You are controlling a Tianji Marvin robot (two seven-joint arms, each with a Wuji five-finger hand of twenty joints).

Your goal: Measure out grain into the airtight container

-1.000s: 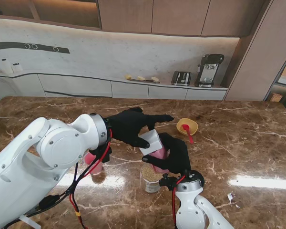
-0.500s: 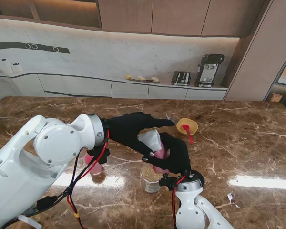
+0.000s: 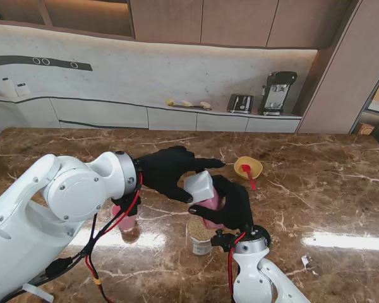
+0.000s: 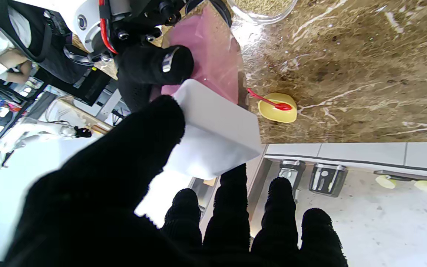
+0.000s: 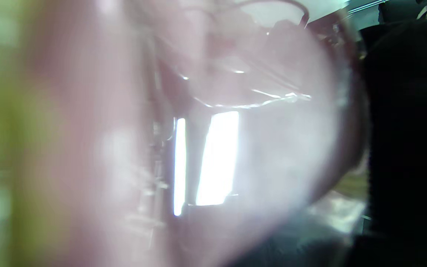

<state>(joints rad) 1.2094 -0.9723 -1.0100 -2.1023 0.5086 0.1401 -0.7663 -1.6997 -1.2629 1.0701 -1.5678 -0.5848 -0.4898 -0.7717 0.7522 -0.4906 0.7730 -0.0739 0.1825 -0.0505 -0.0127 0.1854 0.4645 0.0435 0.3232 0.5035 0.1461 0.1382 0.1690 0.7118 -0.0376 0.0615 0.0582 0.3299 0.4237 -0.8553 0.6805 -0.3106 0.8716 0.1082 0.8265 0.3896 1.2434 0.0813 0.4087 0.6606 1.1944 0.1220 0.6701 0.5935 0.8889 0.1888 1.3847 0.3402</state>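
Stand view: no readable brands or labels on anything.

Count: 1 translucent pink plastic container w/ white rectangular lid, 1 clear round jar of grain, 1 pink cup, 1 yellow bowl w/ 1 red spoon in it.

L hand, black glove, grasping white lid – thumb on one edge, fingers on far edge per left wrist view. Lid tilted, sitting at top of pink container.

R hand, black glove, wrapped around pink container, holding it off the surface. Right wrist view blurred, only pink plastic up close.

Grain jar open, on table just nearer to me than pink container, beside R wrist. Pink cup partly hidden behind L forearm, left of jar. Bowl farther from me, right of the hands, apart from them; also seen in left wrist view.

Surface: glossy brown marble tabletop, white veining, light glare patches. Room: kitchen, white back counter w/ 2 dark appliances, wooden upper cabinets, strip light under them.
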